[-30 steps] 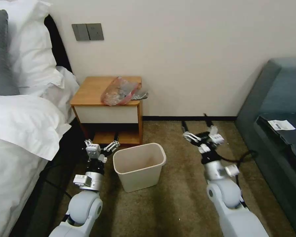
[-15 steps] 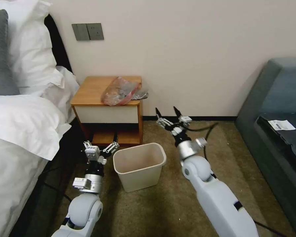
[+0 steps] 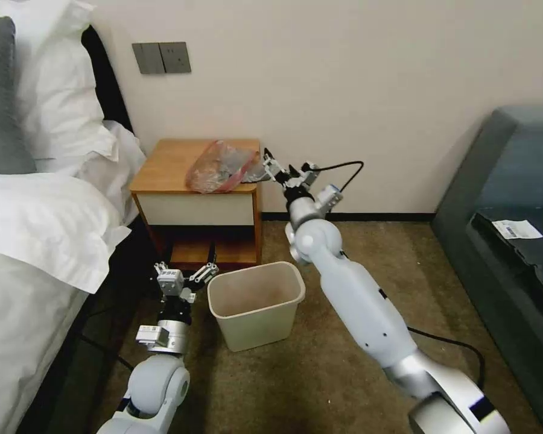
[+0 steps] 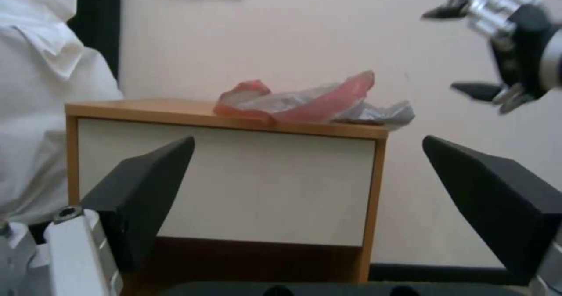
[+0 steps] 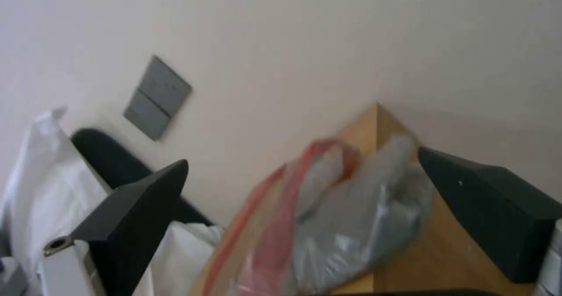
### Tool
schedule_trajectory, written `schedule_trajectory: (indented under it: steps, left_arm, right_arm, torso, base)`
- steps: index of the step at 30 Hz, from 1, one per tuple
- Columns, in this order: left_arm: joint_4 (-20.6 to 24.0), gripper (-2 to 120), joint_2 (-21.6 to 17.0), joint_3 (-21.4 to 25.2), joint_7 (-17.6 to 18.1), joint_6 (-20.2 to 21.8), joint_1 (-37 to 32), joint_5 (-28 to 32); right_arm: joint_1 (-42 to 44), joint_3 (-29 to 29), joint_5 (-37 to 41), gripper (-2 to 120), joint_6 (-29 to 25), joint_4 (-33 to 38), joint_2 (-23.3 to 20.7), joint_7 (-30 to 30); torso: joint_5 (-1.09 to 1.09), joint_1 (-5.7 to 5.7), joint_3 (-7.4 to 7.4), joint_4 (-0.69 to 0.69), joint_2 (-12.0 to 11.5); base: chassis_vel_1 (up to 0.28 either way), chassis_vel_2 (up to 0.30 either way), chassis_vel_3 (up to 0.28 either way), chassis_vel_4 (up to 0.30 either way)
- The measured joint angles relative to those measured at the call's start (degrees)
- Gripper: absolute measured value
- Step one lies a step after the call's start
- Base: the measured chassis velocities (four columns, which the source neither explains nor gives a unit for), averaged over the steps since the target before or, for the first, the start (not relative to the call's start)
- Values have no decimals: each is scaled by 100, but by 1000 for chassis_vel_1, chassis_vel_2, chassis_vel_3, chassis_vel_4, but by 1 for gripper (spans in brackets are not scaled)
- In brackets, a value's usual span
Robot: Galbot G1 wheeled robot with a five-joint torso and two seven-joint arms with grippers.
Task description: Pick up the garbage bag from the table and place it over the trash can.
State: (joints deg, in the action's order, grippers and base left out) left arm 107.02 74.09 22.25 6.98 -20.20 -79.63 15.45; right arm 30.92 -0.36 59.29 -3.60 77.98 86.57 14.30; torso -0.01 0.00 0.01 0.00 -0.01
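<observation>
Head view: garbage bag lies crumpled on the orange-brown counter, toward its right side, one grey corner hanging just past the right edge. Right end effector sits at counter-top height just beside that overhanging corner, fingers spread and released, not touching the plastic as far as can be told. Trash can stands upright on the carpet in front of the counter, apart from it. Left end effector is held well above the floor, at about drawer height, just beside the trash can's left rim, fingers spread and holding nothing; arm parked. Bed with white pillows flanks the counter on the left. Left wrist view: both dark fingers stand wide apart, framing the counter's white drawer front; the bag rests on top with its red band uppermost, and the right end effector hangs off past the counter's right edge, open, clear of the bag. Right wrist view: fingers released and wide; the bag lies between them on the counter's corner, grey switch plate on the wall behind.
</observation>
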Motion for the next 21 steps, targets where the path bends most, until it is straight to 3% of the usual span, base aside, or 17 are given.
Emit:
schedule_trajectory:
  steps: [9, 21]
  left_arm:
    - [5, 97, 60, -1, 41, 23, -116, 0]
    - [84, 98, 179, 27, 84, -19, -271, -192]
  right_arm:
    - [-159, 439, 48, 100, 163, -858, 364, -389]
    - [-204, 481, -2, 100, 257, -1279, 517, -792]
  torso:
    - [0, 0, 0, 0, 0]
    - [1, 0, 0, 0, 0]
  base:
    - [0, 0, 0, 0]
    - [0, 0, 0, 0]
